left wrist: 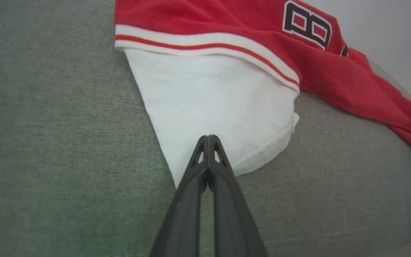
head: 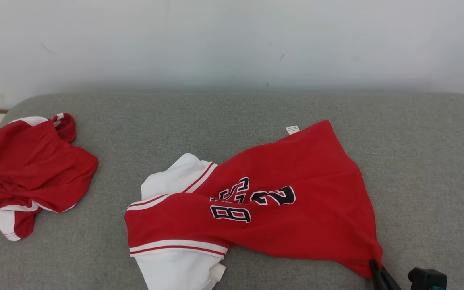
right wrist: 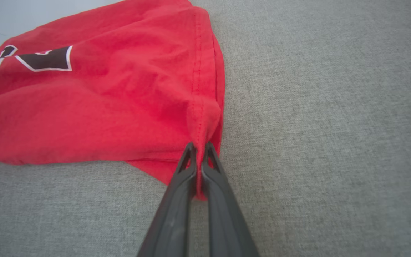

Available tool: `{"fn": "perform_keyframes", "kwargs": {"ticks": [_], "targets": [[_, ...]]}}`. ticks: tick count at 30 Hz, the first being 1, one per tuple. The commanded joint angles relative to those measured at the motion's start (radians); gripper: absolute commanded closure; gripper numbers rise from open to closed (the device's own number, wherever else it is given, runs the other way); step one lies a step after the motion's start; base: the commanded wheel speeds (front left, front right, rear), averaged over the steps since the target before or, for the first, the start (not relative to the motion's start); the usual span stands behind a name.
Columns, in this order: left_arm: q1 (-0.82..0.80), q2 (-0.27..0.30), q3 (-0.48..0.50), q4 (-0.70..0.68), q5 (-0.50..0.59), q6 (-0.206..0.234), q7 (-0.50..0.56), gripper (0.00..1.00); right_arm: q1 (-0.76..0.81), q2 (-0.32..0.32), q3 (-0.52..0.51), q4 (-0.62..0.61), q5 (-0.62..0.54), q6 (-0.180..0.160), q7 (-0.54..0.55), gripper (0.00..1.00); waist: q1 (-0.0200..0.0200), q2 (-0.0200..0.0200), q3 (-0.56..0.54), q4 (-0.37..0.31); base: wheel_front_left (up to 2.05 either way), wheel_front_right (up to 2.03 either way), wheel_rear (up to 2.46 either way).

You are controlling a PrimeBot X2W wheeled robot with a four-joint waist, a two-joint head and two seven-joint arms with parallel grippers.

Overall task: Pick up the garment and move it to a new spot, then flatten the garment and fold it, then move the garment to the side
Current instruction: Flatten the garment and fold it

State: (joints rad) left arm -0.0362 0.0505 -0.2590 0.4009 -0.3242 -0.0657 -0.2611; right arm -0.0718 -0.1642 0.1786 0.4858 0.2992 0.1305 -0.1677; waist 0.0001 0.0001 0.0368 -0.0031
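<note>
Update: red jersey (head: 296,169) with the dark numbers is sprawled middle-to-right on the grey cushion (head: 232,117), all rumpled, one white sleeve (left wrist: 212,100) poking out toward me. My right claw (right wrist: 200,144) is clamped on the red hem corner (right wrist: 205,117) at the near right, cloth bunched up between the fingers (right wrist: 177,200). My left claw (left wrist: 208,137) is pressed fully together with its tips over that white sleeve, but honestly can't tell if any fabric's caught in there. Second red-and-white garment (head: 30,169) sits crumpled well off to the left.
</note>
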Motion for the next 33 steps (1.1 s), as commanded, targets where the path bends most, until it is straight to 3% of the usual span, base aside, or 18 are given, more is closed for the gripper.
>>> {"fn": "perform_keyframes", "kwargs": {"ticks": [1, 4, 5, 6, 7, 17, 33], "targets": [[0.022, 0.000, 0.007, -0.004, 0.007, 0.000, -0.005, 1.00, 0.000, -0.006, 0.001, 0.004, 0.006, 0.000, -0.008, 1.00, -0.0001, -0.0001, 0.001, 0.001, 0.00, 0.00, 0.00], [0.018, 0.000, 0.014, -0.008, 0.016, 0.005, -0.005, 1.00, 0.000, 0.001, 0.003, 0.004, 0.009, 0.000, -0.013, 1.00, -0.0001, -0.0001, 0.000, 0.005, 0.00, 0.00, 0.00], [0.015, 0.001, 0.021, -0.019, 0.025, 0.013, -0.005, 0.96, 0.001, 0.004, 0.001, 0.002, 0.013, 0.000, -0.017, 0.11, -0.0001, -0.0001, -0.001, 0.007, 0.00, 0.00, 0.00], [0.017, 0.001, 0.024, -0.024, 0.029, 0.017, -0.005, 0.10, 0.001, 0.003, -0.001, 0.003, 0.010, 0.000, -0.019, 0.00, -0.0001, -0.0001, -0.002, 0.008, 0.00, 0.00, 0.00], [0.021, 0.000, 0.024, -0.028, 0.038, 0.022, -0.005, 0.00, 0.001, 0.001, -0.001, 0.004, 0.011, 0.000, -0.019, 0.00, -0.0001, -0.0001, -0.004, 0.008, 0.00, 0.00, 0.00], [0.061, 0.000, 0.057, -0.069, 0.050, 0.037, -0.005, 0.00, 0.033, -0.015, -0.016, -0.064, 0.006, 0.000, -0.033, 0.00, -0.0001, -0.0001, -0.007, -0.005, 0.00, 0.00, 0.00], [0.041, 0.001, 0.028, 0.028, 0.005, 0.023, -0.005, 0.00, 0.043, 0.002, -0.007, -0.082, 0.018, 0.000, 0.028, 0.00, -0.0001, -0.0001, 0.004, -0.014, 0.00, 0.00, 0.00]]}}
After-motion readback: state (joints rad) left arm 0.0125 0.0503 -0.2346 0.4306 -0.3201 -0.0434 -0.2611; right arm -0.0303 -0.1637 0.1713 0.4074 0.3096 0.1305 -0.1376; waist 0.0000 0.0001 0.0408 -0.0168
